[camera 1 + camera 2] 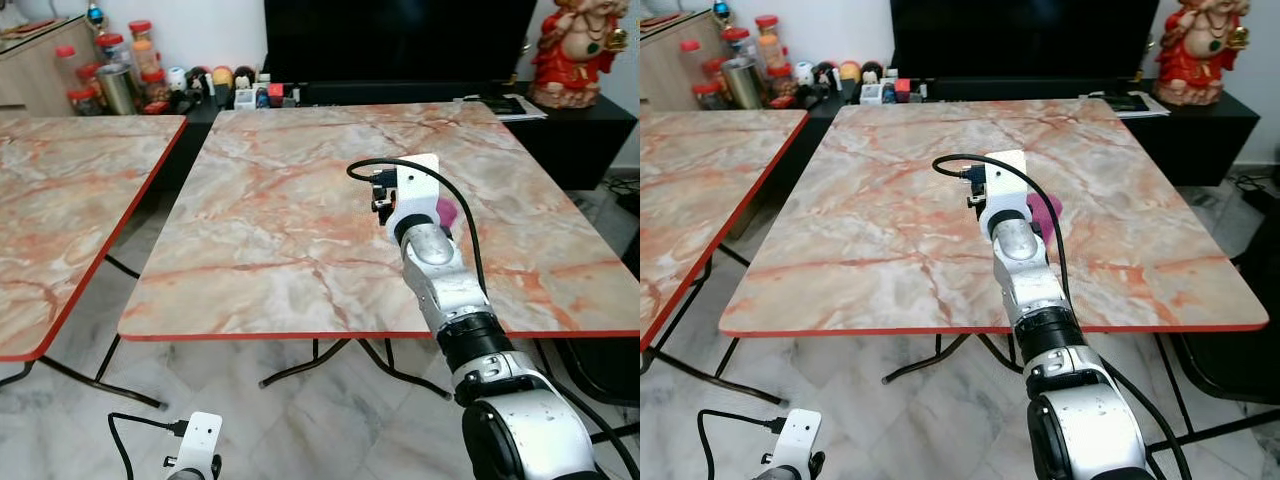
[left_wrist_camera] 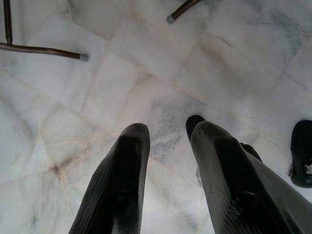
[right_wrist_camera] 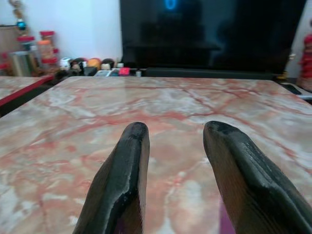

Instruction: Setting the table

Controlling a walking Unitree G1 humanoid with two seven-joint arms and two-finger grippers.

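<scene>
Right gripper (image 3: 175, 141), at the end of a silver arm, reaches low over the square marble-patterned tabletop with a red rim (image 1: 280, 200), toward its right half, nearer the front edge than the back. Its two long black fingers (image 3: 122, 180) are spread apart with nothing between their tips. A small magenta object (image 1: 446, 212) lies on the tabletop just beside the wrist, mostly hidden, its shape unclear. Left gripper (image 2: 168, 134) hangs idle over the pale marble floor (image 2: 146, 58), fingers parted.

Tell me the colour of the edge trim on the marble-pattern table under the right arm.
Red trim, clearest in the right eye view.
</scene>
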